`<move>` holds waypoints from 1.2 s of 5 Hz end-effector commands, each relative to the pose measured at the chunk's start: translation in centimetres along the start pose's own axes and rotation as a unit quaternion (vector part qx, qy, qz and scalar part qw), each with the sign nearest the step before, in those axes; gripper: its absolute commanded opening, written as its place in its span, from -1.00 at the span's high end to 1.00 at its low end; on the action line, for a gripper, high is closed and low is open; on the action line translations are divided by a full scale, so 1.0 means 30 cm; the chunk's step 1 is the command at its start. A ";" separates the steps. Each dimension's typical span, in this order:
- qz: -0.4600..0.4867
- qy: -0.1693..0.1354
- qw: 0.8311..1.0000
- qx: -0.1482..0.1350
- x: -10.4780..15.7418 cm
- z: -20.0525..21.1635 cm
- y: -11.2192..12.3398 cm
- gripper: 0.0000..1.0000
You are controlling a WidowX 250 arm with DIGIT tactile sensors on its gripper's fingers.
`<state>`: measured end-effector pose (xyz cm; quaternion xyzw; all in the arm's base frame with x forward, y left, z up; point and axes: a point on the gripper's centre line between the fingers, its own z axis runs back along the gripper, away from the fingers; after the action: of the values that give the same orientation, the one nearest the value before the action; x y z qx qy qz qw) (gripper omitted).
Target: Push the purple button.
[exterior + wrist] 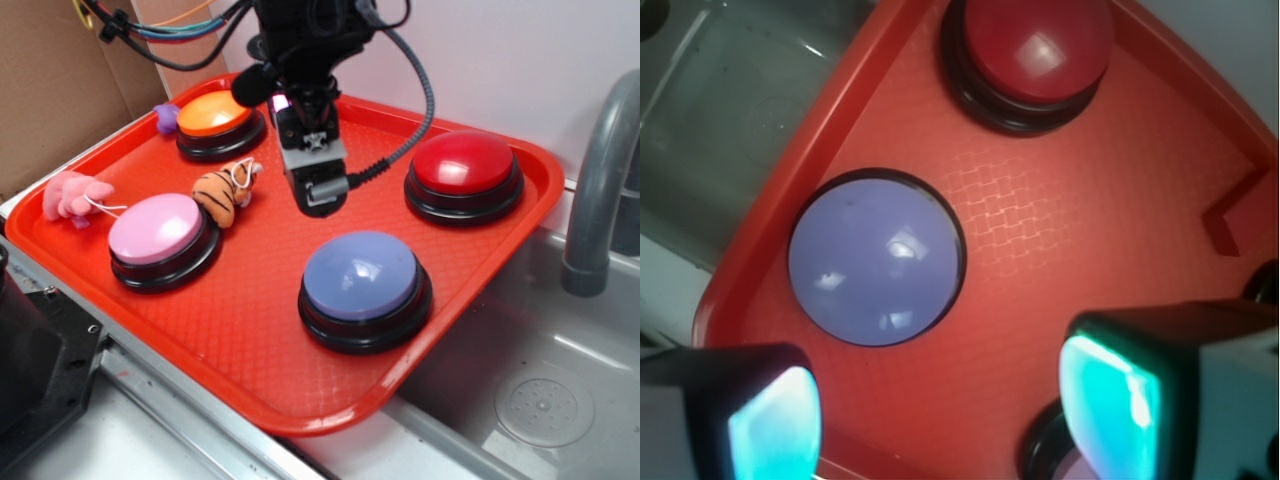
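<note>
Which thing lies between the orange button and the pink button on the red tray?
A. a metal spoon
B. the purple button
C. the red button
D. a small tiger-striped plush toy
D: in the exterior view a small tiger-striped plush toy lies on the red tray between the orange button and the pink button, left of the claw.

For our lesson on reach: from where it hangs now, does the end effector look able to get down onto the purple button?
Probably yes. The end effector hangs above bare tray beside the purple button, whose domed top is uncovered, with nothing standing between them.
</note>
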<state>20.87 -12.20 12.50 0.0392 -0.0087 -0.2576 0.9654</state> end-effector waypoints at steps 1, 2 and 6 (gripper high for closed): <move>0.005 -0.042 0.999 -0.007 0.026 0.079 -0.016 -1.00; 0.015 -0.036 0.999 -0.010 0.020 0.099 -0.017 -1.00; 0.027 -0.043 0.998 -0.026 -0.003 0.186 -0.035 -1.00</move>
<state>19.89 -12.57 15.81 0.0158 -0.0050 -0.2312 0.9728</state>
